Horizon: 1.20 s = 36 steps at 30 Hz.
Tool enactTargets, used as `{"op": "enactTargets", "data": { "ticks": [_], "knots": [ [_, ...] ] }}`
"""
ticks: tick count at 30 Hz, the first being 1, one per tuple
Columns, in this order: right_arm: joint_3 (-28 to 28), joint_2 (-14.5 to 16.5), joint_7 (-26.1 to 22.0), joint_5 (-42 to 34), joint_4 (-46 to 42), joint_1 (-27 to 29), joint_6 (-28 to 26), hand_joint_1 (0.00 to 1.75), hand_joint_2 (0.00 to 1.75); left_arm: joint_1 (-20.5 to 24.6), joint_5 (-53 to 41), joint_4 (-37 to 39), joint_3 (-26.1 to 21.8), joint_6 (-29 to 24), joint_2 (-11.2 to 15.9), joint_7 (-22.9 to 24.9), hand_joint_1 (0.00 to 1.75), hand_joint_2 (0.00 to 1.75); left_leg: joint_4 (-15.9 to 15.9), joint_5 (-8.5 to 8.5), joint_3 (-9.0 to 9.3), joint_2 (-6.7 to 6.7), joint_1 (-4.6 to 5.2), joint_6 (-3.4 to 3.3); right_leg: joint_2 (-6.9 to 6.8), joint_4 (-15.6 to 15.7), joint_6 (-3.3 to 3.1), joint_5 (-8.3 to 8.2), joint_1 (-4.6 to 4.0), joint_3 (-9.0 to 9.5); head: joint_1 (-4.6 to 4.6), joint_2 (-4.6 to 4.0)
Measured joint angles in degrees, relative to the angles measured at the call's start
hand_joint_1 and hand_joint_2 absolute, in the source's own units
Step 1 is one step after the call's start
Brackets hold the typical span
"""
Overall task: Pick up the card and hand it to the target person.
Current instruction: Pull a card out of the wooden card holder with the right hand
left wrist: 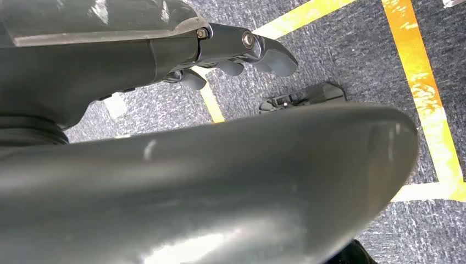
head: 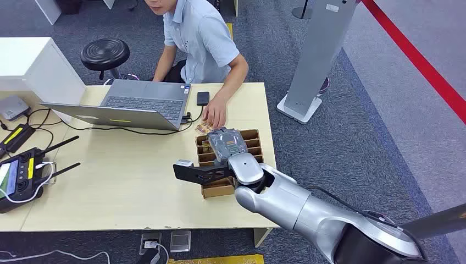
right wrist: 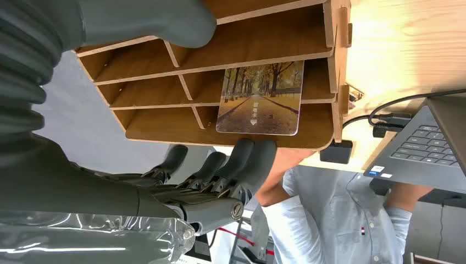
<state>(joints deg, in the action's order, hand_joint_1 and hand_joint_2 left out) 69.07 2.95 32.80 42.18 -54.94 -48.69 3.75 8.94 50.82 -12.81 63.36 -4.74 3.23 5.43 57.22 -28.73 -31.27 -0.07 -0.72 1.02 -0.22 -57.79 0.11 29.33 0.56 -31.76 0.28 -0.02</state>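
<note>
Card [right wrist: 260,99] upright in wooden rack [right wrist: 165,118], just beyond right hand's fingers [right wrist: 242,159].

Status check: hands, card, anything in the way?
Right hand open over wooden organizer. Card in its slot, untouched. Left hand hanging, empty. Person's hand beside organizer.

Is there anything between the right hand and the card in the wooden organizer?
Nothing visible does. In the right wrist view the card lies exposed across the wooden organizer's dividers, and the right hand's fingers reach beside it, with open space between.
</note>
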Motion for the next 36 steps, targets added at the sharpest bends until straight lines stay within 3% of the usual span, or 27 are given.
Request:
{"op": "enactTargets", "data": {
  "ticks": [11, 20, 29, 36],
  "knots": [
    [-0.02, -0.07, 0.13, 0.02, -0.16, 0.0, 0.04, 0.56, 1.75, 0.0, 0.0, 0.0, 0.0, 0.04, 0.0, 0.03, 0.0, 0.0, 0.0, 0.0, 0.0, 0.0, 0.0, 0.0, 0.0, 0.0, 0.0, 0.0, 0.0, 0.0, 0.0, 0.0],
    [-0.04, -0.06, 0.08, 0.01, -0.16, -0.03, 0.25, 0.95, 1.75, 0.01, 0.08, 0.0, 0.0, 0.27, 0.0, 0.03, 0.0, 0.0, 0.0, 0.0, 0.0, 0.0, 0.0, 0.0, 0.0, 0.0, 0.0, 0.0, 0.0, 0.0, 0.01, 0.0],
    [-0.01, 0.02, -0.27, 0.0, -0.14, -0.03, 0.38, 1.23, 1.75, 0.0, 0.22, 0.0, 0.0, 0.31, 0.0, 0.03, 0.0, 0.0, 0.0, 0.0, 0.0, 0.0, 0.0, 0.0, 0.0, 0.0, 0.0, 0.0, 0.0, 0.01, 0.0, 0.0],
    [-0.04, 0.02, -0.4, 0.0, -0.14, -0.07, 0.31, 1.31, 1.75, 0.0, 0.41, 0.0, 0.0, 0.31, 0.0, 0.03, 0.0, 0.0, 0.0, 0.0, 0.0, 0.0, 0.0, 0.0, 0.0, 0.0, 0.0, 0.0, 0.0, 0.01, 0.01, 0.0]
  ]
}}
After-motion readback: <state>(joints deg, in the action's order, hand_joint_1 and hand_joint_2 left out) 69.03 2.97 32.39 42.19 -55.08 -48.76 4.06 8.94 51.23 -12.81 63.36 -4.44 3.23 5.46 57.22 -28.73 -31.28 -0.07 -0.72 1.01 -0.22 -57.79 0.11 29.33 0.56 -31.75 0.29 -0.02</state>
